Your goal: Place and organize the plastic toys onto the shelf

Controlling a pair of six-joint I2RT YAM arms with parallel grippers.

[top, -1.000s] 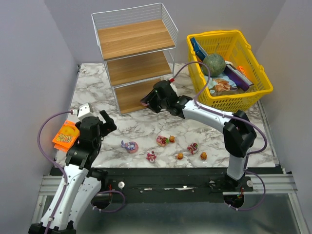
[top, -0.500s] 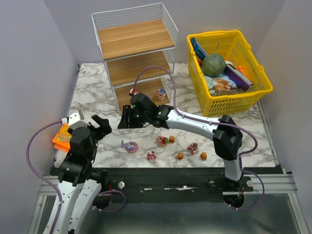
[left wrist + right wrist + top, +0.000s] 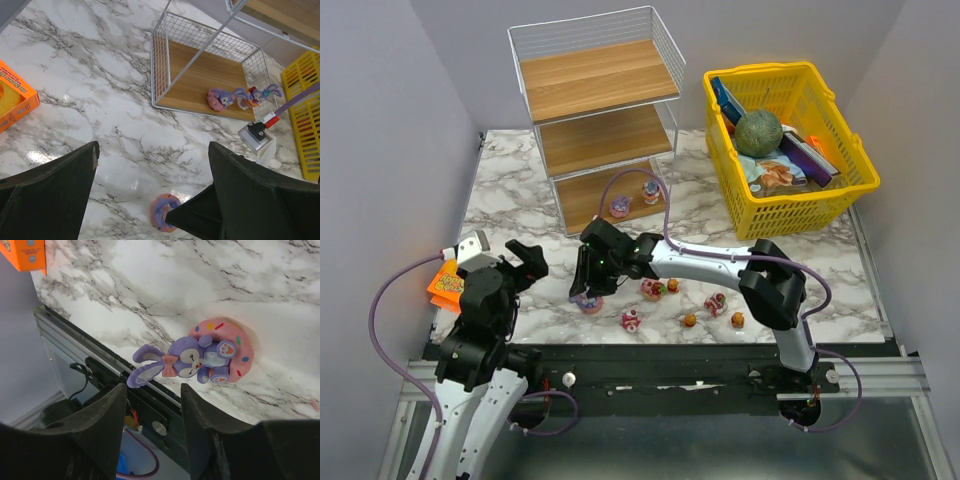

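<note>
The right tool [image 3: 584, 288] is stretched across the surface [image 3: 520, 190] and is hung just above a bunny toy [image 3: 202, 359], which lies near the front edge. Its two jaws are parted about halfway, and nothing is held between them. The bunny is seen just past their tips and, as far as can be told, is not touched yet. The left tool [image 3: 152, 150] is held up at the left side. It is opened wide and nothing is held in it either. Two toys [image 3: 619, 207] are already set on the bottom board of the shelf [image 3: 600, 130], close together near its front. Six other toys [image 3: 654, 289] are spread on the surface to the right of the bunny, near the front edge. The bunny is purple and is sat on a pink ring with little sprinkles. It is judged to be very light and hard, and its plastic looks smooth, so it could be popped out of the jaws if a round part is pinched. The long ears are thin and are best left alone. The pink ring is the widest and firmest part, so it is best taken by its two sides and squeezed gently. The toy is small and low, so the tips need to be brought right down to the surface.
</note>
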